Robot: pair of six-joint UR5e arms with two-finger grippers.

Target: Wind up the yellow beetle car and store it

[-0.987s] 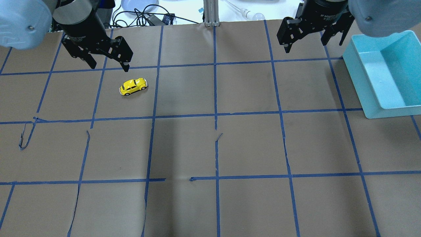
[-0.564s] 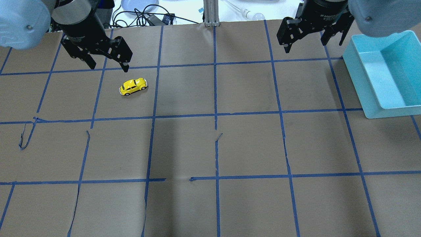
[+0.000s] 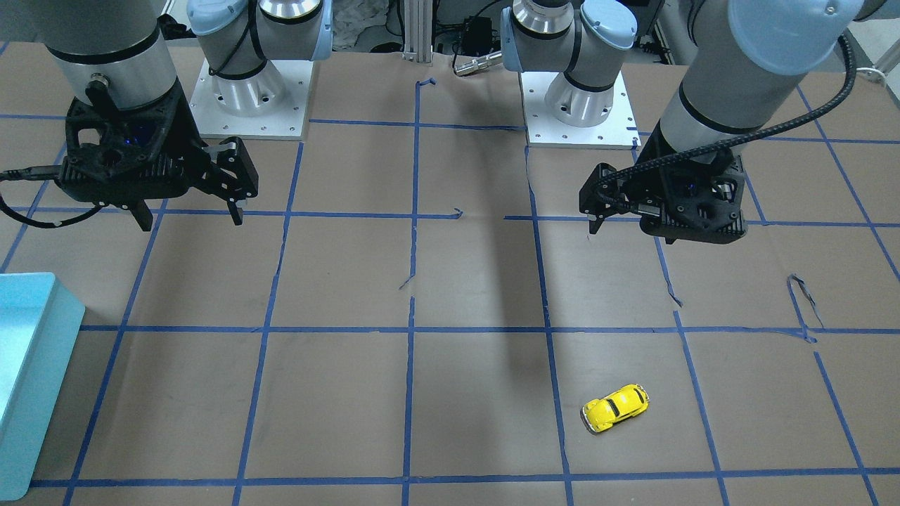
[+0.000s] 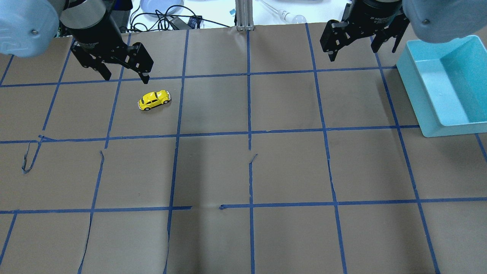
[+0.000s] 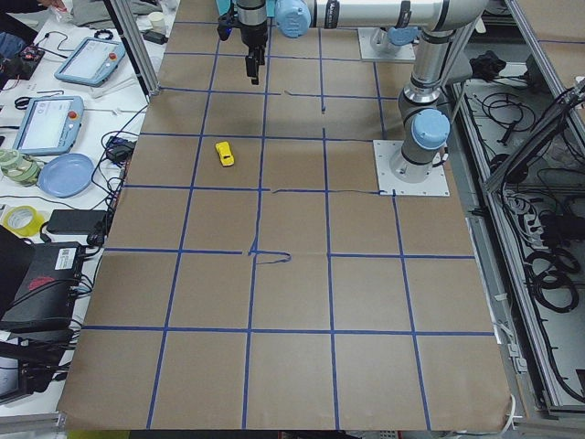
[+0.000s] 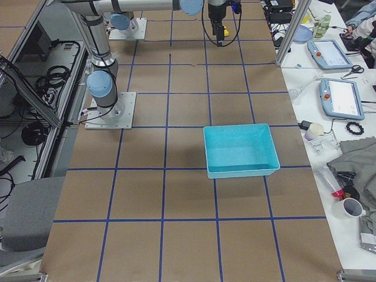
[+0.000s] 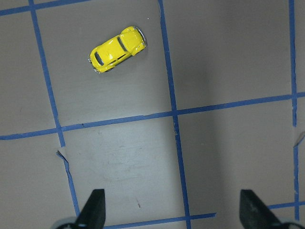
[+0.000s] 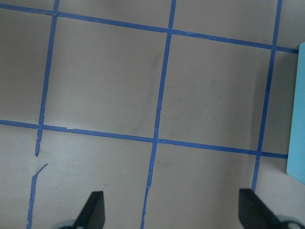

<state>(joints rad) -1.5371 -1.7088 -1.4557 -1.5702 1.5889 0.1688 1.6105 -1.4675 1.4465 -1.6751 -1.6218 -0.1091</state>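
The yellow beetle car (image 4: 154,100) stands on its wheels on the brown paper, in the far left part of the table. It also shows in the front-facing view (image 3: 615,408), the exterior left view (image 5: 224,154) and the left wrist view (image 7: 117,49). My left gripper (image 4: 125,77) hangs open and empty above the table, just beyond the car and slightly to its left, not touching it. In the left wrist view its fingertips (image 7: 95,205) are spread wide. My right gripper (image 4: 361,53) is open and empty at the far right, beside the teal bin.
A teal open bin (image 4: 414,95) sits at the table's right side, also seen in the exterior right view (image 6: 239,150) and at the right wrist view's edge (image 8: 298,109). Blue tape lines grid the brown paper. Cables and a plate lie beyond the far edge.
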